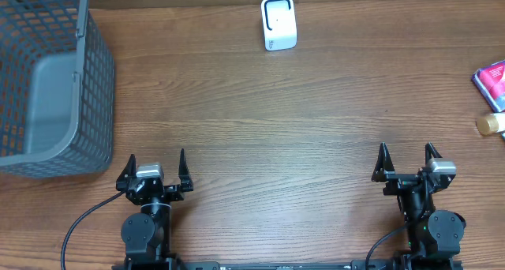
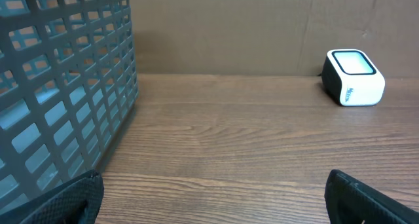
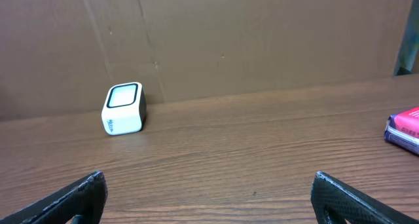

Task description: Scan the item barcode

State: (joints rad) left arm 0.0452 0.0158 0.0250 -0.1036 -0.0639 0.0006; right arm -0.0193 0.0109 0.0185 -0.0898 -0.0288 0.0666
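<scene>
Your left gripper (image 1: 156, 159) sits well above the near edge of the brown wood-grain table (image 1: 276, 120), jaws spread wide with nothing between them. Your right gripper (image 1: 406, 153) mirrors it on the other side, jaws wide apart and empty too.

The small white box-shaped scanner with a dark-rimmed window (image 1: 278, 23) stands at the far edge of the table, roughly central and well apart from both arms. It is just in front of the brown cardboard backdrop (image 3: 262, 34).

The purple and pink packet (image 1: 492, 79) lies at the far right edge of the table, partly cut off by the frame. It is beyond your right gripper and off to its outer side, and I see no barcode on it from here.

Just beside the packet, on the near side, is a small tan round thing (image 1: 490, 125). It might be a bottle cap, but it is cropped and too small to call.

On your left, the grey plastic lattice basket (image 1: 95, 104) stands upright, close ahead of the left gripper.
</scene>
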